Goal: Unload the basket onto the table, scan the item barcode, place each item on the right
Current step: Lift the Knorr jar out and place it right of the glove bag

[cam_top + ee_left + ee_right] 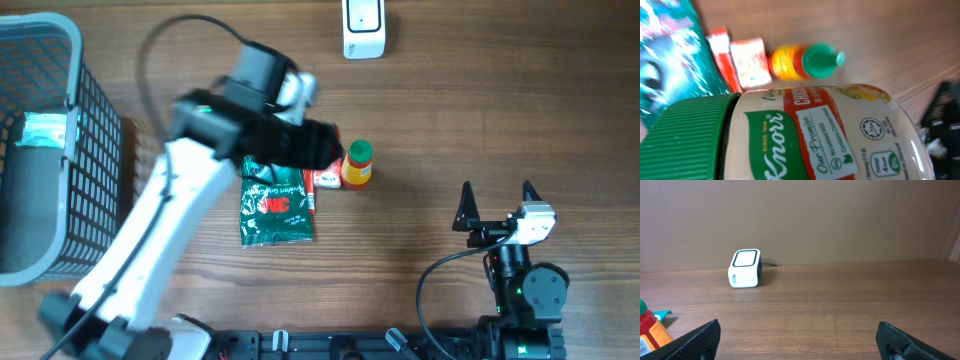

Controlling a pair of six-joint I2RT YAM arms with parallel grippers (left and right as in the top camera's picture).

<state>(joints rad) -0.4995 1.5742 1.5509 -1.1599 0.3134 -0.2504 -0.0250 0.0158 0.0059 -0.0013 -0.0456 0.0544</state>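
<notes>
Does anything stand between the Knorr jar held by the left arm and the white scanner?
Nothing visible does. Only bare table lies between the Knorr jar and the scanner. The green-capped bottle sits beside the jar, on the side away from the scanner.

You have the Knorr jar (pixel 830 135) clamped in the left gripper (pixel 312 146), lying sideways across the jaws, with its green lid at one end and its red-and-green label facing the wrist camera. The white scanner (pixel 363 28) stands upright well ahead of the right gripper (pixel 497 196), off to its left.
</notes>
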